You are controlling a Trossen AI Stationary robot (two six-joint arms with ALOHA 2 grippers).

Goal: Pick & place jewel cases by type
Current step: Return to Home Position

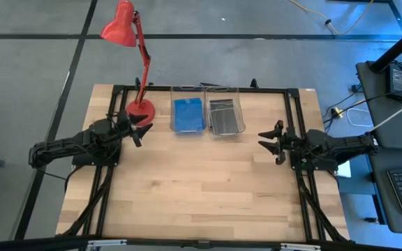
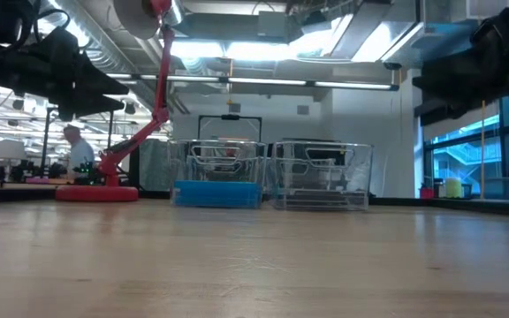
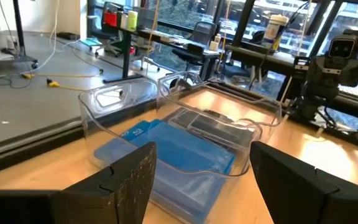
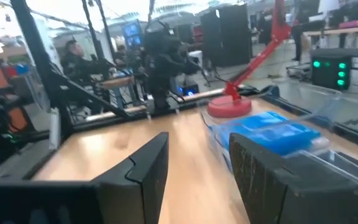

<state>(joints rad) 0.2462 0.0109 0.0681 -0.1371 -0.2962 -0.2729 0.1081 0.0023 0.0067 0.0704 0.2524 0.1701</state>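
Worktop (image 1: 201, 188) of pale wood carries two clear bins side by side at its far edge. The left bin (image 1: 187, 88) holds the blue jewel cases (image 1: 187, 115), lying flat in a stack, and the right bin (image 1: 222, 88), just beside it, holds the grey-black jewel cases (image 1: 223, 118), also lying flat. A red desk lamp (image 1: 140, 109) stands by the left bin. The left claw (image 1: 142, 130) hangs above the worktop's left side, near the lamp's base, with its fingers spread and nothing between them. The right claw (image 1: 265, 140) hangs above the right side, apart from the bins, fingers likewise spread and holding nothing. Both point inward across the bare middle of the worktop.
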